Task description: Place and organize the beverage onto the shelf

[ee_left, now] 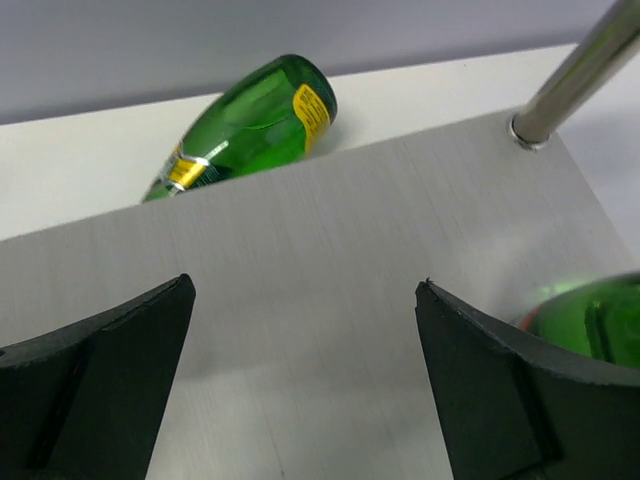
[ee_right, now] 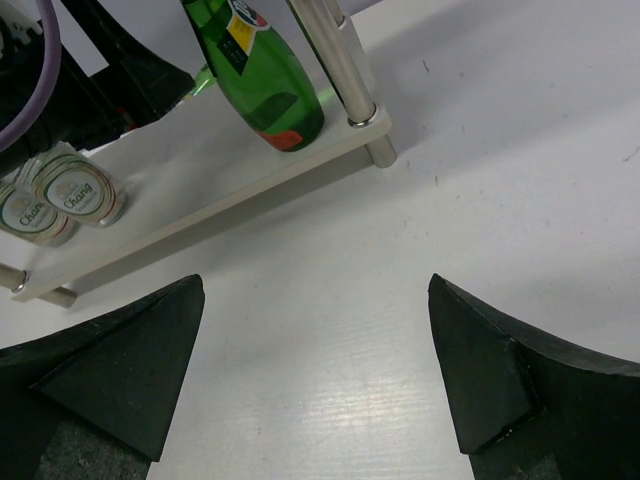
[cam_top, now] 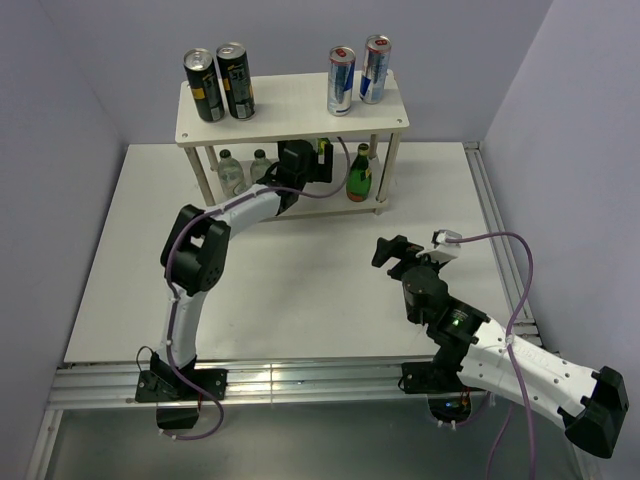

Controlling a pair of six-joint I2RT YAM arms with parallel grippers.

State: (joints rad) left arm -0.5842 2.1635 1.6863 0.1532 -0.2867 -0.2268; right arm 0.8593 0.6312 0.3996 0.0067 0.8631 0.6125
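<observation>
The cream-white shelf point(cam_top: 290, 115) stands at the table's back. Two black-and-yellow cans point(cam_top: 220, 83) and two silver-blue cans point(cam_top: 358, 72) stand on its top board. On the lower board point(ee_right: 200, 190) stand two clear bottles point(cam_top: 243, 170) and an upright green bottle point(cam_top: 360, 176). My left gripper point(cam_top: 305, 158) is open and empty, reaching in over the lower board point(ee_left: 330, 260). Another green bottle point(ee_left: 250, 120) shows tilted past the board's far edge, and green glass point(ee_left: 590, 320) sits beside the right finger. My right gripper point(cam_top: 392, 250) is open and empty above the table in front of the shelf.
A chrome shelf leg point(ee_left: 570, 75) stands at the board's far right corner. In the right wrist view the front right leg point(ee_right: 340, 60) stands beside the green bottle point(ee_right: 265, 80), with the clear bottles point(ee_right: 60, 200) to the left. Grey walls enclose the table; a metal rail point(cam_top: 500, 230) runs along its right edge.
</observation>
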